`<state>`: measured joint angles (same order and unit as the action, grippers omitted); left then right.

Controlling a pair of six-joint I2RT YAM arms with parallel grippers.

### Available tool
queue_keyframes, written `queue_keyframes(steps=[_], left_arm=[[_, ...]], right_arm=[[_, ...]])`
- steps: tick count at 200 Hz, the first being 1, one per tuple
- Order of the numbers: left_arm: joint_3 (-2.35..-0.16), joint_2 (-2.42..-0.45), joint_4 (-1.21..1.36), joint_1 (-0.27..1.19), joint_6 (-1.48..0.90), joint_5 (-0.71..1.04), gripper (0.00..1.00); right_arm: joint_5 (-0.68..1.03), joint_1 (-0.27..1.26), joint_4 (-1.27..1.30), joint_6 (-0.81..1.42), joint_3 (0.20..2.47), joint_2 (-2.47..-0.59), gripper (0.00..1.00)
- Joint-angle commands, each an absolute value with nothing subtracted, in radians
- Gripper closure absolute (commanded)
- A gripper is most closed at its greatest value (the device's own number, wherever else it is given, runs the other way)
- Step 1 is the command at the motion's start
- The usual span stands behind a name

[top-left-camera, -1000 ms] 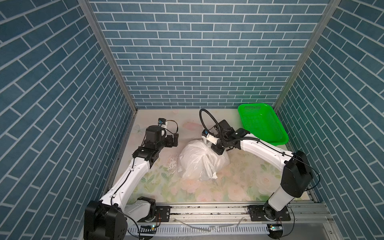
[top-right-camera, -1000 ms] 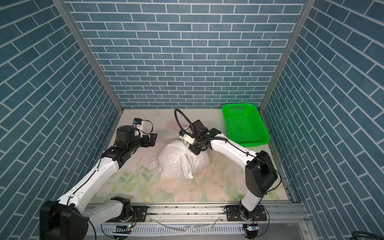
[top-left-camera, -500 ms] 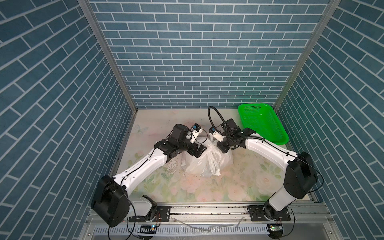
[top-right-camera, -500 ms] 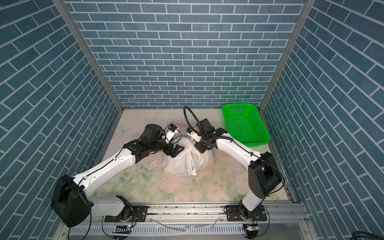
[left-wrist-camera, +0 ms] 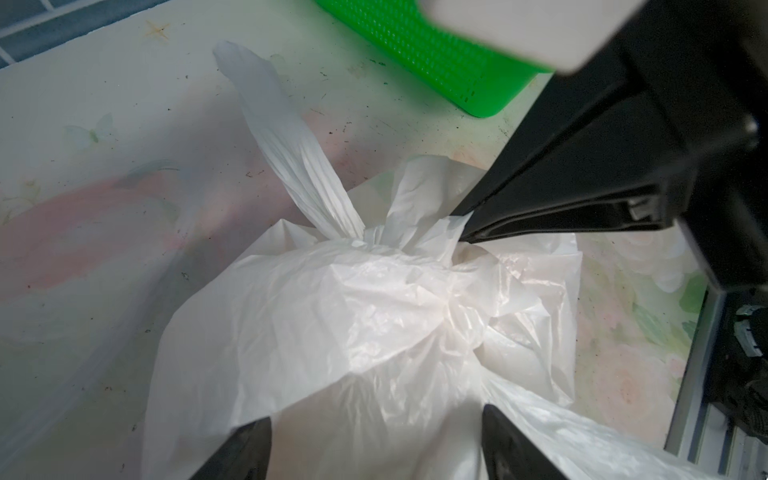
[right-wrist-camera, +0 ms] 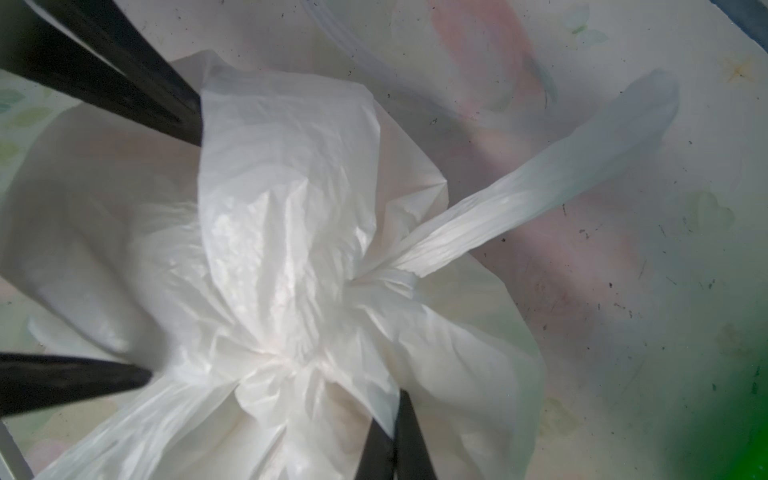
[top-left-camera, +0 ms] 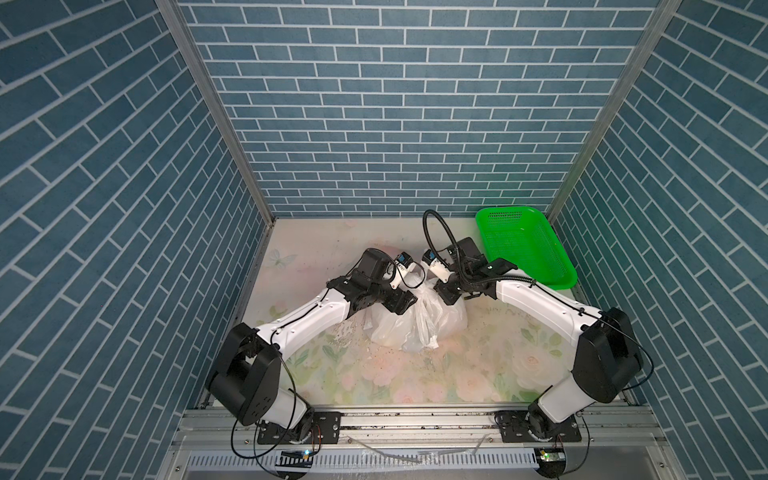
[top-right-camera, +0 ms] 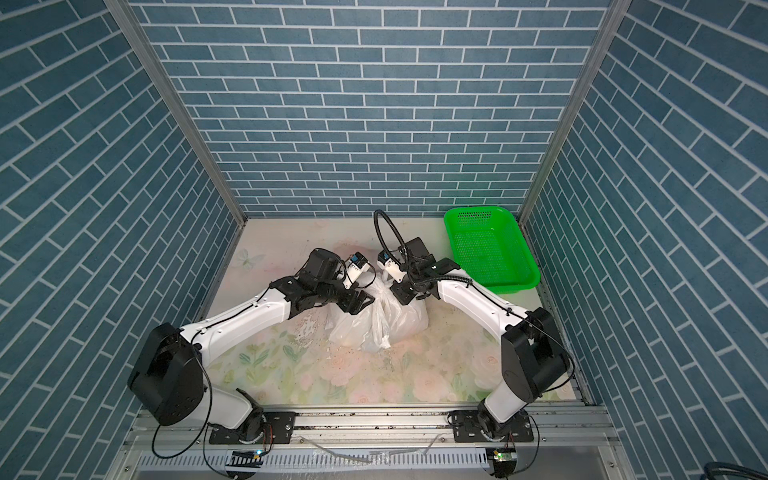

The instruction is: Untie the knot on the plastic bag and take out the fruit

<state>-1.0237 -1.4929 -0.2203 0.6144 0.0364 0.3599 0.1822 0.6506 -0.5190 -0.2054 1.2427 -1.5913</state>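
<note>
What changes: the left arm swings in from the left edge of the desk (top-left-camera: 415, 384) to the plastic bag (top-left-camera: 415, 330). The left claw (top-left-camera: 405, 302), at its widest a second ago, is narrowing.
Left claw: not yet gripping. In the left wrist view its fingers (left-wrist-camera: 245, 451) stand apart on either side of the bag's crumpled top, with nothing pinched.
Right claw (left-wrist-camera: 469, 230): unchanged, clenched on a fold of the bag's film just beside the knot (left-wrist-camera: 380, 241).
Knot: still tied at the top of the bag, with one handle strip (left-wrist-camera: 286, 137) trailing away from it.
Plastic bag: mid-desk between the two arms, near the green basket (top-left-camera: 494, 212).
Fruit: hidden inside the white film; we cannot make any out.
Meaning: we judge both claws are placed for a two-sided pull once the left one closes. Untying is only beginning, and no fruit is out.
</note>
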Motion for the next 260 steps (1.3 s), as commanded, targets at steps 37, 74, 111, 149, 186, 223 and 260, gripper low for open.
queue_keyframes(steps=[37,74,111,149,186,223,260], left_arm=[[-0.978,-1.525,-0.151,0.631,0.014,0.361,0.63],[-0.952,-1.479,-0.146,0.631,0.000,0.343,0.91],[-0.920,-1.373,-0.158,0.630,0.000,0.288,1.00],[-0.881,-1.258,-0.177,0.615,0.011,0.213,1.00],[-0.820,-1.179,-0.165,0.537,-0.011,0.206,1.00],[-0.704,-1.092,-0.093,0.429,-0.083,0.246,1.00],[-0.626,-1.069,-0.050,0.383,-0.117,0.263,1.00]], right_arm=[[0.238,0.641,-0.461,-0.166,1.209,-1.579,1.00],[0.235,0.638,-0.462,-0.158,1.197,-1.569,1.00],[0.213,0.624,-0.447,-0.121,1.161,-1.516,1.00],[0.196,0.561,-0.402,-0.059,1.099,-1.437,1.00],[0.204,0.441,-0.335,0.049,1.001,-1.343,1.00],[0.166,0.323,-0.313,0.180,0.893,-1.299,1.00],[0.135,0.278,-0.361,0.231,0.874,-1.324,1.00]])
